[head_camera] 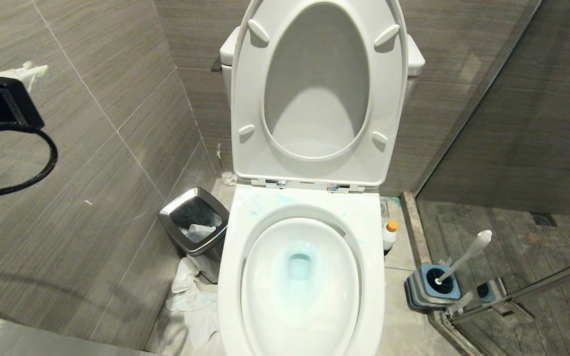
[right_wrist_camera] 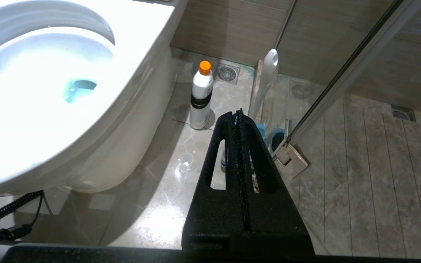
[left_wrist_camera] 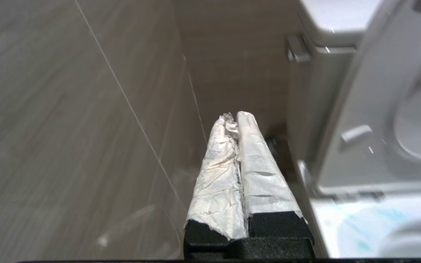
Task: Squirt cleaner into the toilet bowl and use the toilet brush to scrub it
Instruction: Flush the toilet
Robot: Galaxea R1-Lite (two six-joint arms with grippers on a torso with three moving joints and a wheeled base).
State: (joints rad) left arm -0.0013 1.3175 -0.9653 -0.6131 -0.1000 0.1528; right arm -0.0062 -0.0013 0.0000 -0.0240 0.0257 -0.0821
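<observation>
The white toilet bowl (head_camera: 229,287) fills the lower middle, with blue-teal water (right_wrist_camera: 77,88) in its drain and teal smears on the rim behind. The cleaner (head_camera: 390,234), a small white bottle with an orange cap (right_wrist_camera: 201,95), stands on the floor by the bowl's right side. The toilet brush (head_camera: 467,256) leans in its blue-grey holder (head_camera: 426,291) further right. My left gripper (head_camera: 30,70) is raised at the far left near the wall; its white-wrapped fingers (left_wrist_camera: 234,118) are shut on nothing. My right gripper (right_wrist_camera: 238,114) is shut and empty, well above the floor, pointing toward the brush (right_wrist_camera: 267,78).
Seat and lid (head_camera: 317,94) stand raised against the tank. A steel-rimmed waste bin (head_camera: 196,222) sits left of the bowl with crumpled tissue (head_camera: 193,306) on the floor beside it. A glass shower partition (head_camera: 517,294) with a metal hinge (right_wrist_camera: 291,159) stands right of the brush. The tiled wall (head_camera: 92,163) is close on the left.
</observation>
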